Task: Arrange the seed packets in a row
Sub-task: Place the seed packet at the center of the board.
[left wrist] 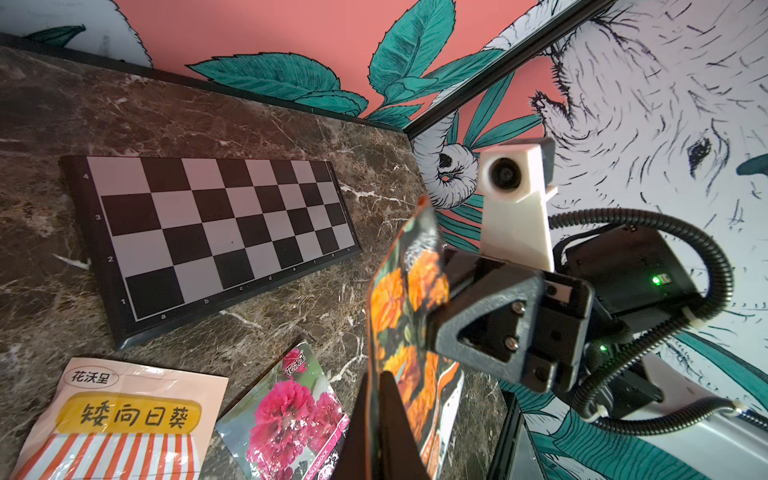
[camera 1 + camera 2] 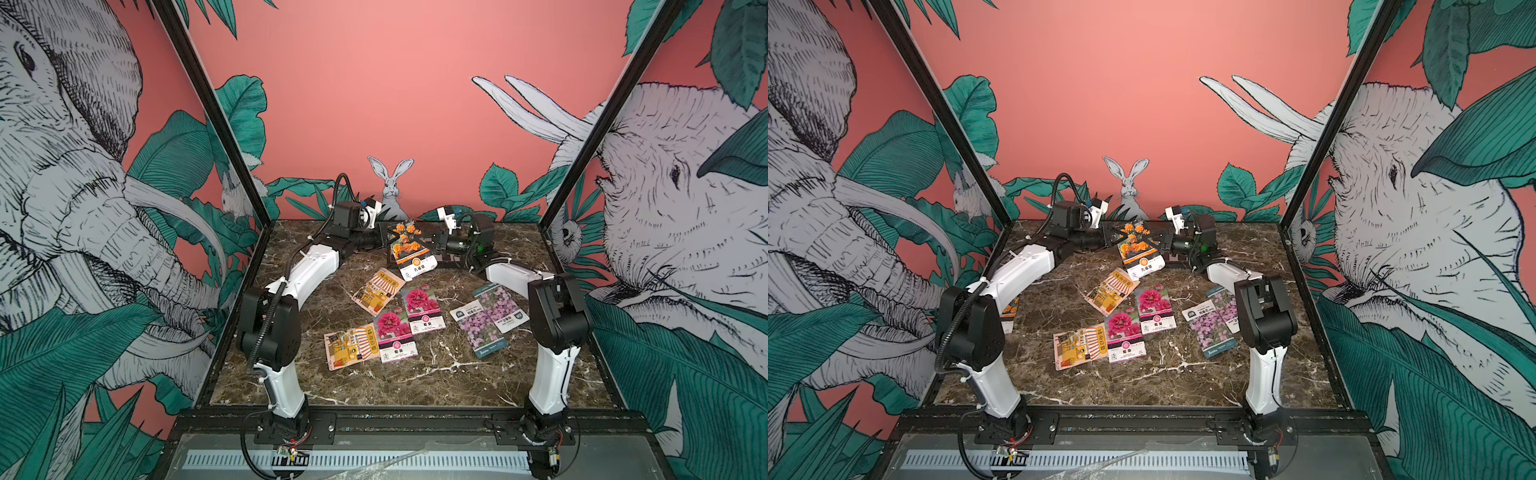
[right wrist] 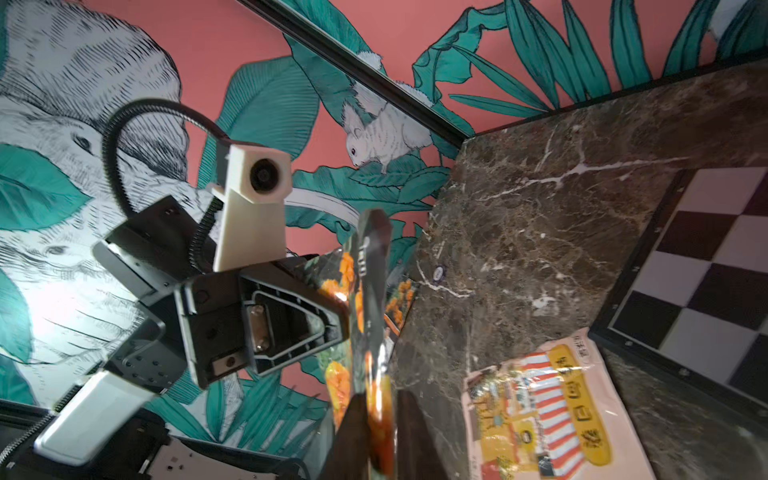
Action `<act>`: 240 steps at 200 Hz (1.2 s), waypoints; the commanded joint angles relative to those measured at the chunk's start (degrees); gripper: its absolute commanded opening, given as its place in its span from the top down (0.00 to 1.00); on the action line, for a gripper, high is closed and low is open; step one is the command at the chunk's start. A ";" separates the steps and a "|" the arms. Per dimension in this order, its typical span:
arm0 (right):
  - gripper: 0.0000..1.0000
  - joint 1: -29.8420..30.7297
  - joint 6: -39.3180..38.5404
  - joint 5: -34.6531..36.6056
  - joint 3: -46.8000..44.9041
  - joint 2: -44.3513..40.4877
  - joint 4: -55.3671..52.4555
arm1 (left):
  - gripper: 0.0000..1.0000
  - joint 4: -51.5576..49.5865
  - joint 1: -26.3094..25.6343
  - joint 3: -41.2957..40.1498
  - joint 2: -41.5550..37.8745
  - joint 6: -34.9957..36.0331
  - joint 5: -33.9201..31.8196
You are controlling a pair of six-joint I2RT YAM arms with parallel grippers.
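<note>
In both top views the marigold packet (image 2: 409,249) (image 2: 1139,249) is held clear of the table (image 2: 415,382) at about 12 o'clock, near the far edge, tilted with its white label end toward 6 o'clock. The left claw (image 2: 388,240) reaches its side edge from 9 o'clock and the right claw (image 2: 432,242) meets the opposite edge from 3 o'clock. The rest lie flat and not in a row: two striped shop packets (image 2: 377,291) run from centre toward 7 o'clock, two magenta packets (image 2: 422,309) overlap at centre, and two lilac packets (image 2: 478,332) overlap toward 3 o'clock. In a top view a second marigold packet (image 2: 1010,309) peeps from behind the left arm near 9 o'clock. In the left wrist view the left claw (image 1: 382,428) is clamped tight on the packet's border, the film bowing above it, and the right claw (image 1: 438,324) presses on the far edge; the chequered board (image 1: 216,232) lies on the table beyond. In the right wrist view the packet (image 3: 370,291) stands edge-on between the right claw's fingers (image 3: 415,436), which look drawn in narrow on it. These packets should be light, thin, glossy and floppy, apt to slip or crease, so a shallow pinch on the sealed border suits best. With both claws on one packet, one probably must let go before it travels, or the film may buckle.
</note>
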 commanded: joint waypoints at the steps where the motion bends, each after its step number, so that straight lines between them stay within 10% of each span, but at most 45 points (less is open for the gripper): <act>1: 0.95 -0.62 1.33 2.43 -0.39 -2.84 1.54 | 1.00 0.51 0.45 -1.51 -4.19 0.29 0.17; 54: 1.00 -0.06 15.01 13.29 -4.86 -4.36 14.21 | 0.56 15.47 -0.09 -9.56 -6.33 -12.33 -1.96; 112: 1.00 1.99 23.37 21.25 -7.11 -5.11 18.28 | 0.52 22.41 -3.67 -12.75 -5.34 -17.56 -5.88; 187: 1.00 2.10 21.42 22.02 -9.72 -6.06 14.86 | 0.93 17.95 -3.51 -10.30 -4.61 -13.63 -6.38; 240: 0.50 -0.09 11.56 20.59 -13.22 -9.64 4.14 | 1.00 5.13 0.10 -10.23 -7.92 -3.99 -5.79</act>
